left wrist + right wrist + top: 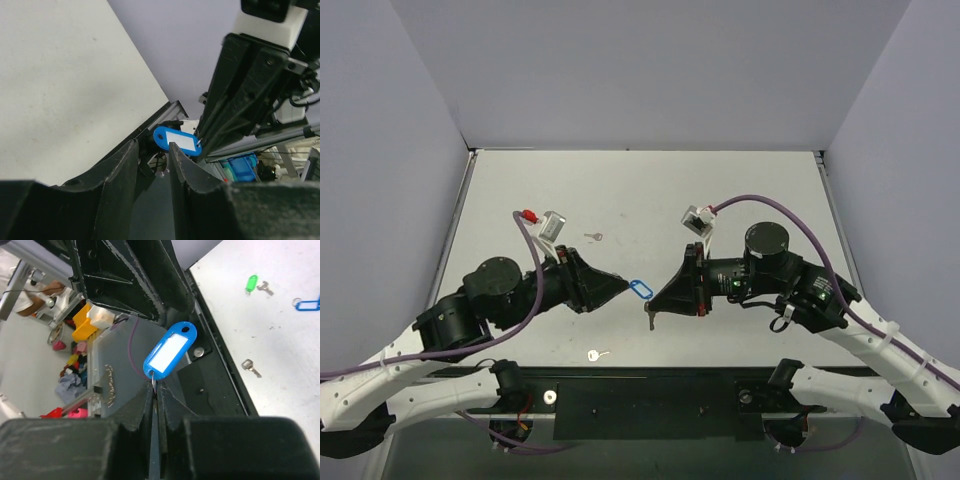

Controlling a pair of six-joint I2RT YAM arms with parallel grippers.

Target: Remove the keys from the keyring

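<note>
Table [720, 190]: white, grey walls around.
Keyring [167, 351]: held up between the pincers, its ring mostly hidden in the clamped right pincer [155, 390].
Left pincer [151, 146]: fingers apart at holed end.
Key [594, 237]: held up at right pincer's tip, with the keyring.

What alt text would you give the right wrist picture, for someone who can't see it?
A blue tag is held in the air, its ring pinched in the right gripper at the bottom. The left gripper looms just above it; a key and a green tag lie on the table at right.
</note>
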